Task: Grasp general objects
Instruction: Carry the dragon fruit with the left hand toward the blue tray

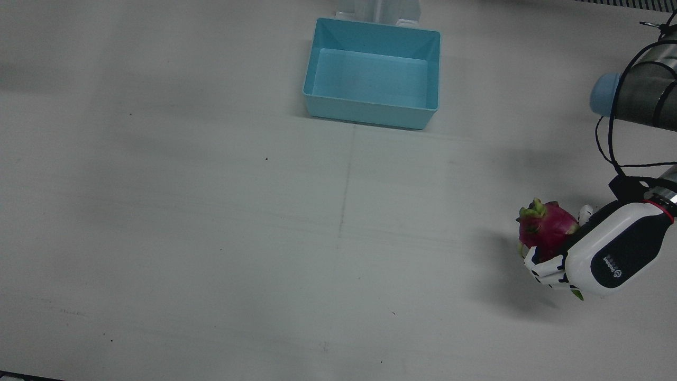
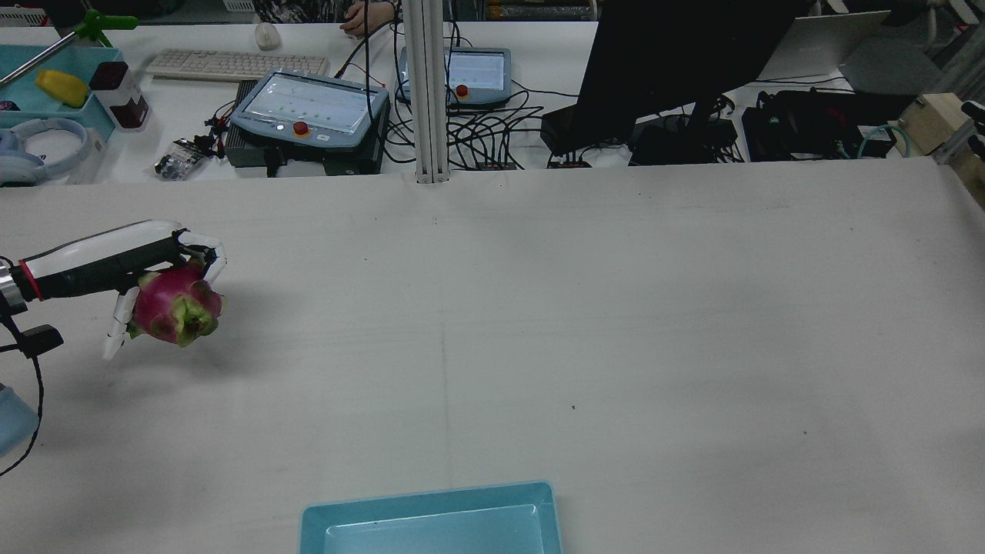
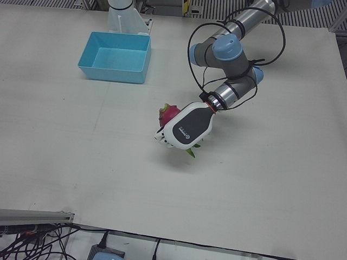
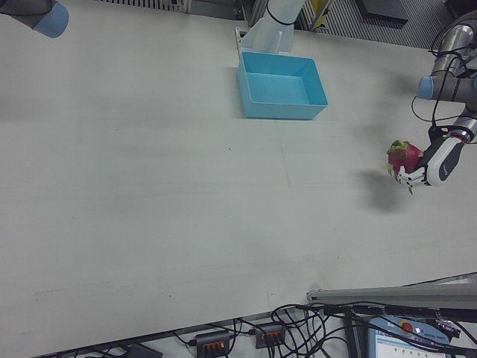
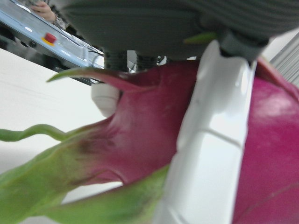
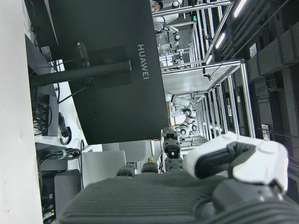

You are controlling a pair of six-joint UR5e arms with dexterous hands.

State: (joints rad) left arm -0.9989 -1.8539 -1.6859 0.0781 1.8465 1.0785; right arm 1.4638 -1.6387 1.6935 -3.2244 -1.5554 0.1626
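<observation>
the left robot hand (image 1: 592, 254) is clamped on the dragon fruit (image 1: 546, 226), lifted clear of the bench (image 1: 211, 238), so the grasp looks done. carrying it to the bin (image 1: 372, 74) likely remains; right robot hand's state unclear.

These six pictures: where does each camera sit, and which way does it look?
Front view: overhead, straight down; left hand holding dragon fruit, blue bin.
Rear view: high behind, facing operators' desks; same hand.
Left-front view: operators' side, whole left arm.
Right-front view: operators' side, wide table, hand at its right edge.
Left hand view: on the hand, fruit close up.
Right hand view: on the right hand, facing a monitor.
The four fixed views share fruit and bin.
</observation>
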